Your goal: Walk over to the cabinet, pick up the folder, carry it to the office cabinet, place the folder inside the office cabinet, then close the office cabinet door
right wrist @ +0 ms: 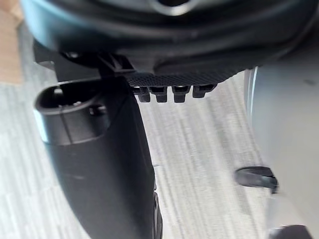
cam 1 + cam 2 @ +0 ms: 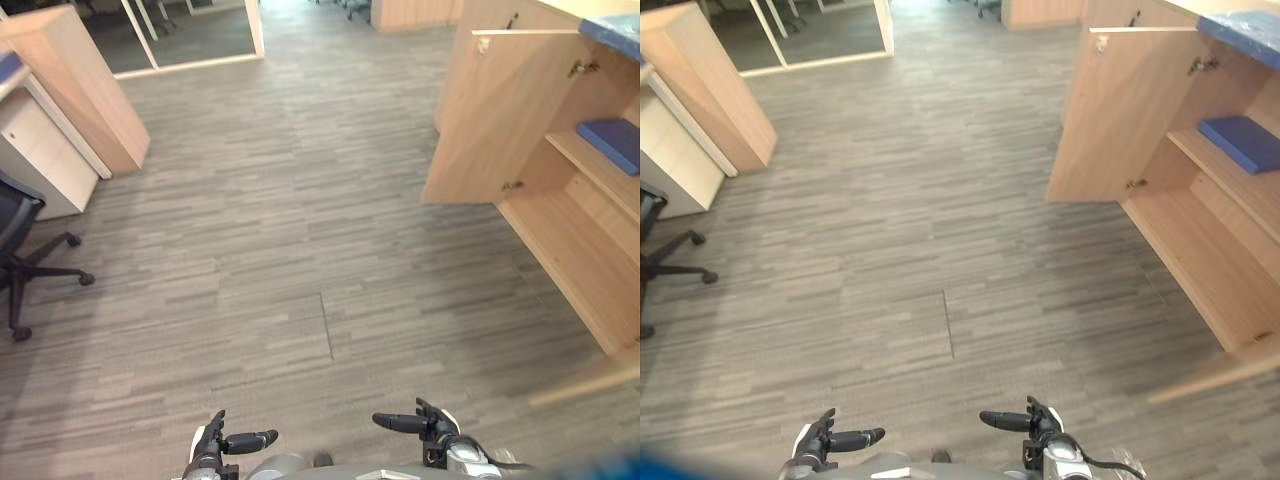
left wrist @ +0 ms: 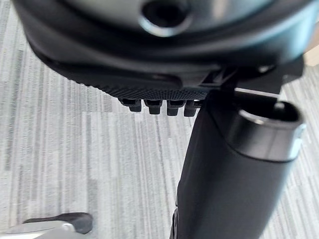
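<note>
The wooden office cabinet (image 2: pixel 580 250) stands at the right with its doors swung open; one door (image 2: pixel 500 115) juts out over the floor. A blue folder (image 2: pixel 612 142) lies flat on the cabinet's middle shelf, and the bottom compartment below it is bare. My left hand (image 2: pixel 215 443) and right hand (image 2: pixel 425 425) hang low at the near edge, far from the cabinet, thumbs pointing toward each other. Both hands are open and hold nothing; the left wrist view of the left hand (image 3: pixel 149 64) and the right wrist view of the right hand (image 1: pixel 174 50) have grey carpet past the fingers.
A second open cabinet door (image 2: pixel 590 385) sticks out low at the near right. A black office chair (image 2: pixel 20 250) and a white drawer unit (image 2: pixel 40 150) stand at the left beside a wooden desk panel (image 2: pixel 80 80). Grey carpet floor (image 2: pixel 300 230) spreads between.
</note>
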You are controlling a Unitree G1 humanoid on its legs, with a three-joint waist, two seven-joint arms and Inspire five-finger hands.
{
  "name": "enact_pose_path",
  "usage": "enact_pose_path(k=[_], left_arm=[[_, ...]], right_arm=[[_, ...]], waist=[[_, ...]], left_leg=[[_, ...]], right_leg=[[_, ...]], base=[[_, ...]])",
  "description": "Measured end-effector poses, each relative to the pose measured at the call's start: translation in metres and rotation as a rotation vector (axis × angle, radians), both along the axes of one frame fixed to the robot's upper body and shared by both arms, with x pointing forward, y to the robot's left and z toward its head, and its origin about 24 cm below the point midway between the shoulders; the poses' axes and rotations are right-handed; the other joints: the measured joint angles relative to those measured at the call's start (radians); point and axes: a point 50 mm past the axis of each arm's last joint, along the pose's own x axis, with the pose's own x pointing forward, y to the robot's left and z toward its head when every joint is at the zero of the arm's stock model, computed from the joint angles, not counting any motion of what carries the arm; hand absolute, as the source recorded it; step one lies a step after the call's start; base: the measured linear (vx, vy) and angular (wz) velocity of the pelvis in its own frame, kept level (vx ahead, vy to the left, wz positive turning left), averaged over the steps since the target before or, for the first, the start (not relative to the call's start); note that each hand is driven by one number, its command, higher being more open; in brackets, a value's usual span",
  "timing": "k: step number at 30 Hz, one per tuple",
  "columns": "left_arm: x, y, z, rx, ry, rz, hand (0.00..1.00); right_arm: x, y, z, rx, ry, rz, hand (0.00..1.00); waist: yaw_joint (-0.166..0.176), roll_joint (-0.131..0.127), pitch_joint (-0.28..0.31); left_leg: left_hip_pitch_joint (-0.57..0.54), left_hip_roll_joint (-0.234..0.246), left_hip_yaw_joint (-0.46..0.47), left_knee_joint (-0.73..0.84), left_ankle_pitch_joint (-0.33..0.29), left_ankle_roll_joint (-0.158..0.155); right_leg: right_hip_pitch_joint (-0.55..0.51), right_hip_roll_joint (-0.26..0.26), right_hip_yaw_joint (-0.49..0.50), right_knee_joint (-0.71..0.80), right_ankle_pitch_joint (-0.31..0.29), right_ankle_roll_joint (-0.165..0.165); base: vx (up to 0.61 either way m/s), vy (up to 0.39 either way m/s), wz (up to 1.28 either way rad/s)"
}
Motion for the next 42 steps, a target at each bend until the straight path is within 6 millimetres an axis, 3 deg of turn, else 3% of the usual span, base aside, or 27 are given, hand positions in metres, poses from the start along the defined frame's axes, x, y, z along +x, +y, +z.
enact_pose_path(k=[1, 3, 5, 7, 9, 10, 11, 13, 15, 17, 20, 21, 23, 24, 25, 26, 27, 30, 31, 33, 34, 35, 36, 37, 38, 39, 42], left_arm=[[-0.002, -0.002, -0.001, -0.004, 0.006, -0.009, 1.00], [-0.007, -0.010, -0.003, -0.002, 0.035, -0.104, 1.00], [-0.010, -0.015, -0.005, -0.011, 0.051, -0.165, 1.00], [-0.010, -0.018, -0.005, -0.015, 0.053, -0.206, 1.00], [-0.008, -0.013, -0.004, 0.001, 0.054, -0.231, 1.00], [-0.008, -0.011, -0.004, 0.009, 0.059, -0.238, 1.00], [-0.012, -0.015, -0.006, 0.004, 0.077, -0.248, 1.00], [-0.012, -0.020, -0.006, 0.001, 0.079, -0.271, 1.00], [-0.008, -0.023, -0.007, 0.006, 0.083, -0.308, 1.00], [-0.008, -0.024, -0.007, 0.005, 0.084, -0.311, 1.00], [-0.013, -0.021, -0.008, -0.012, 0.083, -0.224, 1.00], [-0.017, -0.018, -0.008, -0.030, 0.074, -0.130, 1.00], [-0.025, -0.018, -0.008, -0.066, 0.047, 0.009, 1.00], [-0.027, -0.018, -0.007, -0.071, 0.028, 0.050, 1.00], [-0.026, -0.016, -0.006, -0.070, 0.015, 0.064, 1.00], [-0.025, -0.016, -0.005, -0.075, -0.004, 0.096, 1.00], [-0.023, -0.016, -0.004, -0.072, -0.019, 0.113, 1.00], [-0.017, -0.015, 0.000, -0.063, -0.070, 0.115, 1.00], [-0.016, -0.014, 0.000, -0.059, -0.076, 0.113, 1.00], [-0.015, -0.012, 0.001, -0.053, -0.078, 0.111, 1.00], [-0.016, -0.012, 0.001, -0.053, -0.077, 0.116, 1.00], [-0.017, -0.011, 0.000, -0.056, -0.075, 0.138, 1.00], [-0.021, -0.009, -0.001, -0.060, -0.066, 0.171, 1.00], [-0.025, -0.008, -0.002, -0.057, -0.054, 0.189, 1.00], [-0.033, 0.000, -0.003, -0.038, -0.024, 0.228, 1.00], [-0.041, 0.005, -0.004, -0.024, 0.002, 0.262, 1.00], [-0.053, 0.011, -0.006, -0.007, 0.061, 0.293, 1.00]], right_arm=[[0.002, -0.002, 0.001, -0.006, -0.004, 0.000, 1.00], [0.009, -0.007, 0.004, -0.011, -0.039, -0.040, 1.00], [0.014, -0.008, 0.007, -0.011, -0.065, -0.052, 1.00], [0.022, -0.006, 0.010, -0.013, -0.085, -0.051, 1.00], [0.031, 0.003, 0.012, -0.006, -0.111, -0.054, 1.00], [0.033, 0.005, 0.013, -0.004, -0.115, -0.055, 1.00], [0.031, 0.002, 0.012, -0.017, -0.109, -0.058, 1.00], [0.030, 0.000, 0.012, -0.025, -0.113, -0.069, 1.00], [0.028, -0.002, 0.011, -0.034, -0.106, -0.068, 1.00], [0.009, -0.007, 0.005, -0.034, -0.060, -0.106, 1.00], [-0.015, -0.019, -0.002, -0.002, -0.014, -0.283, 1.00], [-0.022, -0.021, -0.003, 0.004, -0.001, -0.318, 1.00], [-0.033, -0.028, -0.005, -0.003, 0.025, -0.342, 1.00], [-0.042, -0.033, -0.006, -0.017, 0.052, -0.351, 1.00], [-0.046, -0.034, -0.007, -0.020, 0.071, -0.354, 1.00], [-0.054, -0.035, -0.009, -0.023, 0.101, -0.359, 1.00], [-0.060, -0.035, -0.010, -0.024, 0.121, -0.363, 1.00], [-0.071, -0.034, -0.013, -0.031, 0.171, -0.384, 1.00], [-0.071, -0.033, -0.013, -0.029, 0.170, -0.387, 1.00], [-0.068, -0.031, -0.013, -0.021, 0.154, -0.381, 1.00], [-0.067, -0.030, -0.013, -0.026, 0.151, -0.364, 1.00], [-0.067, -0.030, -0.013, -0.030, 0.151, -0.349, 1.00], [-0.071, -0.029, -0.014, -0.031, 0.162, -0.335, 1.00], [-0.072, -0.028, -0.014, -0.027, 0.166, -0.335, 1.00], [-0.074, -0.022, -0.016, -0.009, 0.173, -0.336, 1.00], [-0.075, -0.015, -0.017, 0.012, 0.175, -0.333, 1.00], [-0.080, -0.010, -0.019, 0.041, 0.187, -0.358, 1.00]], waist=[[0.000, 0.011, 0.005], [-0.015, 0.052, 0.027], [-0.023, 0.072, 0.037], [-0.028, 0.083, 0.044], [-0.029, 0.062, 0.058], [-0.030, 0.051, 0.066], [-0.027, 0.077, 0.065], [-0.031, 0.089, 0.064], [-0.051, 0.100, 0.061], [-0.074, 0.104, 0.058], [-0.079, 0.109, 0.035], [-0.079, 0.112, 0.031], [-0.072, 0.112, 0.031], [-0.064, 0.116, 0.026], [-0.059, 0.113, 0.025], [-0.048, 0.109, 0.025], [-0.041, 0.106, 0.025], [-0.019, 0.099, 0.029], [-0.020, 0.097, 0.030], [-0.021, 0.089, 0.026], [-0.021, 0.087, 0.025], [-0.021, 0.085, 0.022], [-0.017, 0.076, 0.003], [-0.016, 0.073, -0.014], [-0.016, 0.033, -0.047], [-0.014, 0.011, -0.073], [-0.004, -0.015, -0.107]], left_leg=[[0.035, 0.003, -0.011, -0.016, 0.000, 0.003], [0.126, 0.040, -0.041, -0.037, -0.001, 0.005], [0.159, 0.077, -0.052, -0.038, -0.005, 0.010], [0.170, 0.113, -0.059, -0.043, -0.025, 0.008], [0.202, 0.142, -0.058, -0.081, -0.071, -0.043], [0.223, 0.144, -0.059, -0.091, -0.082, -0.054], [0.242, 0.182, -0.056, -0.099, -0.091, -0.068], [0.243, 0.198, -0.044, -0.087, -0.091, -0.070], [0.244, 0.220, -0.043, -0.053, -0.092, -0.094], [0.236, 0.255, -0.042, 0.052, -0.091, -0.133], [0.127, 0.296, -0.038, 0.332, -0.058, -0.203], [0.052, 0.322, -0.039, 0.513, 0.004, -0.286], [-0.043, 0.354, -0.041, 0.747, 0.165, -0.312], [-0.089, 0.369, -0.028, 0.870, 0.109, -0.307], [-0.106, 0.372, -0.011, 0.905, 0.075, -0.289], [-0.150, 0.370, 0.025, 0.939, 0.010, -0.225], [-0.205, 0.360, 0.038, 0.934, -0.042, -0.190], [-0.299, 0.325, -0.014, 0.713, -0.124, -0.183], [-0.305, 0.313, -0.045, 0.636, -0.125, -0.184], [-0.316, 0.288, -0.174, 0.298, -0.094, -0.182], [-0.320, 0.288, -0.199, 0.232, -0.076, -0.184], [-0.325, 0.288, -0.224, 0.136, -0.036, -0.187], [-0.323, 0.276, -0.199, 0.140, 0.083, -0.238], [-0.323, 0.263, -0.188, 0.148, 0.128, -0.238], [-0.325, 0.231, -0.149, 0.183, 0.080, -0.218], [-0.321, 0.214, -0.114, 0.218, 0.053, -0.194], [-0.243, 0.179, -0.043, 0.188, 0.025, -0.156]], right_leg=[[-0.003, 0.004, -0.049, 0.032, -0.026, 0.010], [-0.009, 0.074, -0.196, 0.018, -0.166, 0.118], [-0.039, 0.145, -0.257, -0.092, -0.236, 0.170], [-0.091, 0.209, -0.295, -0.270, -0.256, 0.203], [-0.152, 0.261, -0.323, -0.516, -0.201, 0.227], [-0.151, 0.266, -0.320, -0.548, -0.119, 0.194], [-0.136, 0.308, -0.335, -0.553, -0.118, 0.161], [-0.136, 0.331, -0.331, -0.545, -0.151, 0.148], [-0.116, 0.362, -0.334, -0.554, -0.172, 0.141], [-0.043, 0.418, -0.342, -0.624, -0.183, 0.144], [0.035, 0.496, -0.335, -0.743, -0.185, 0.158], [0.077, 0.531, -0.326, -0.801, -0.175, 0.150], [0.150, 0.591, -0.266, -0.878, -0.159, 0.122], [0.187, 0.613, -0.221, -0.898, -0.160, 0.099], [0.204, 0.618, -0.190, -0.904, -0.164, 0.094], [0.233, 0.620, -0.128, -0.919, -0.169, 0.089], [0.255, 0.617, -0.062, -0.935, -0.170, 0.091], [0.303, 0.583, 0.091, -0.947, -0.179, 0.124], [0.314, 0.571, 0.117, -0.952, -0.185, 0.133], [0.337, 0.521, 0.201, -0.962, -0.232, 0.175], [0.346, 0.508, 0.219, -0.962, -0.247, 0.188], [0.362, 0.480, 0.243, -0.955, -0.280, 0.219], [0.372, 0.443, 0.259, -0.941, -0.303, 0.250], [0.372, 0.428, 0.263, -0.936, -0.304, 0.253], [0.356, 0.385, 0.269, -0.917, -0.284, 0.237], [0.334, 0.357, 0.286, -0.876, -0.257, 0.240], [0.253, 0.312, 0.364, -0.693, -0.204, 0.242]], base=[[0.32, 0.078, 0.21], [0.25, -0.011, 0.21], [0.18, -0.144, 0.17], [0.15, -0.189, 0.17], [0.15, -0.249, 0.12], [0.26, -0.323, -0.10], [0.19, -0.214, -0.17], [0.25, -0.235, -0.31], [0.26, -0.213, -0.23], [0.28, -0.199, -0.14], [0.27, -0.158, -0.33], [0.26, -0.048, -0.56], [0.37, -0.015, -0.93], [0.36, 0.041, -1.05], [0.46, 0.075, -1.34], [0.38, 0.092, -1.52], [0.35, 0.110, -1.58], [0.33, 0.204, -1.67], [0.33, 0.283, -1.46], [0.40, 0.362, -1.14], [0.49, 0.459, -0.79], [0.43, 0.412, -0.61], [0.36, 0.341, -0.57], [0.48, 0.428, -0.57], [0.58, 0.501, -0.57], [0.57, 0.488, -0.59], [0.39, 0.326, -0.71]])
